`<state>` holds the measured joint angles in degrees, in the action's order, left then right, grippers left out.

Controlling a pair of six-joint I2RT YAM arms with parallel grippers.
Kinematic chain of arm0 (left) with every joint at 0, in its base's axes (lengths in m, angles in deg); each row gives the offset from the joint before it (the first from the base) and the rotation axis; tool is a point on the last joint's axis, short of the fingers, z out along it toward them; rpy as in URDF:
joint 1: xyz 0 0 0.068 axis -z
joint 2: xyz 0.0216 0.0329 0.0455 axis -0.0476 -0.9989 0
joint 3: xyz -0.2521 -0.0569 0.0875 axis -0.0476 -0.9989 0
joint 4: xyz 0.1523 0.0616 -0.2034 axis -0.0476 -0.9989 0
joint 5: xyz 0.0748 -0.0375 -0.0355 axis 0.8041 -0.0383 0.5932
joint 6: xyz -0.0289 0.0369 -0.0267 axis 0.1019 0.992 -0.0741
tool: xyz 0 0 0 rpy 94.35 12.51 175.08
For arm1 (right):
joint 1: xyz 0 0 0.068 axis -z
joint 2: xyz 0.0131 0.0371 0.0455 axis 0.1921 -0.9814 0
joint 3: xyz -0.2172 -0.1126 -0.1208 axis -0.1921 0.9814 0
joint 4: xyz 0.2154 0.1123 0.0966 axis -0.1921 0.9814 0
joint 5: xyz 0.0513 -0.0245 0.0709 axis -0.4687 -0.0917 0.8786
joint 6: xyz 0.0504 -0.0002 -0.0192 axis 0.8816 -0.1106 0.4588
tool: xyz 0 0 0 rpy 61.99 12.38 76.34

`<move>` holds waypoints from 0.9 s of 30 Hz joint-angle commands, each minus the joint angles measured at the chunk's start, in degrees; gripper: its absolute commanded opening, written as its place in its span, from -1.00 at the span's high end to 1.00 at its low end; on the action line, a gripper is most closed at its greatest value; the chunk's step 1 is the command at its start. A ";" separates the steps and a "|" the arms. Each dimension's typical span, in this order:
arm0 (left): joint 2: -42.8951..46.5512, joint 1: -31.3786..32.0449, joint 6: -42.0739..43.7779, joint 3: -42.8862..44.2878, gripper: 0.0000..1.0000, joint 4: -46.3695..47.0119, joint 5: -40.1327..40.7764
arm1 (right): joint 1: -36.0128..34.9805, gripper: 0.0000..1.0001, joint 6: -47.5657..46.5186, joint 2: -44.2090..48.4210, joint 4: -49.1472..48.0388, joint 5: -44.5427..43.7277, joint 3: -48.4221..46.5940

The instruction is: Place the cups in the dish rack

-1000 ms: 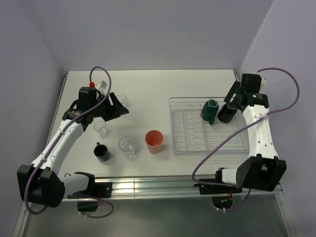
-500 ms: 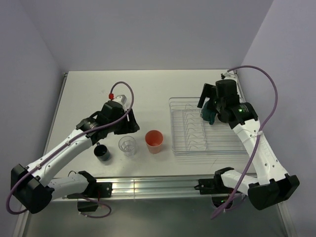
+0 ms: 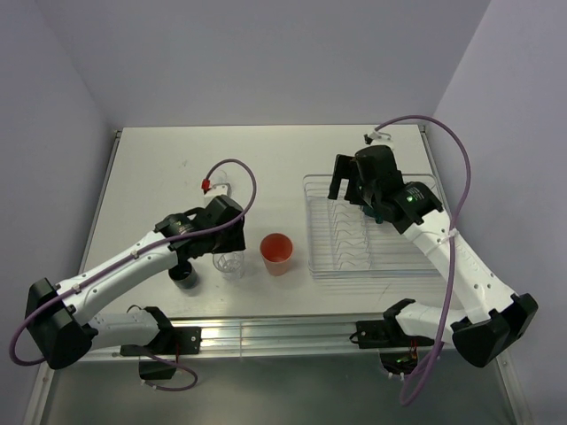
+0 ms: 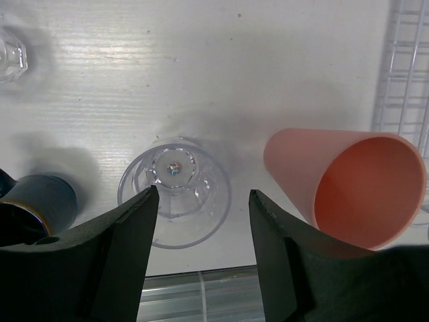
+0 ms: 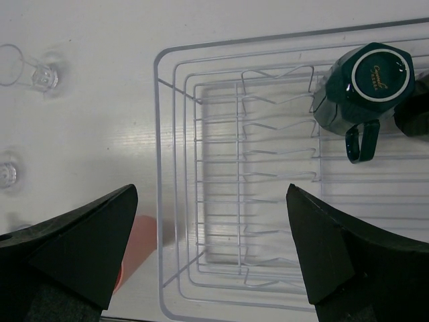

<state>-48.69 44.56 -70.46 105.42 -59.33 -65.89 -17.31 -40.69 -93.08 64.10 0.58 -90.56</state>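
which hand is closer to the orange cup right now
Left. The left hand hovers over the clear tumbler right beside the orange cup; the right hand hangs above the dish rack, farther off.

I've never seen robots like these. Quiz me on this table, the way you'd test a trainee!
1. True or false: the salmon cup is already in the dish rack.
2. Which way up is the green mug in the rack?
3. The left claw hovers, open, above which cup? A clear glass, B salmon cup, C green mug.
Key: 1 false; 2 upside down; 3 A.
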 commanded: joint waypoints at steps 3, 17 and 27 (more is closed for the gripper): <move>1.34 0.70 -2.98 0.03 -0.20 -2.12 2.71 | -0.97 -1.00 0.83 0.19 -1.97 -2.55 -2.52; 1.08 1.93 -8.25 -0.06 -0.17 -8.00 9.64 | -1.06 -1.00 0.31 0.19 -3.12 -2.47 -0.85; 0.20 -2.02 -9.76 -4.27 -0.13 -7.58 7.81 | -1.15 -1.00 -0.22 -0.25 -3.91 -1.94 -0.24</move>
<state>-48.75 44.30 -79.40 102.84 -67.59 -57.49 -17.94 -40.32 -93.25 62.88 -0.40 -90.45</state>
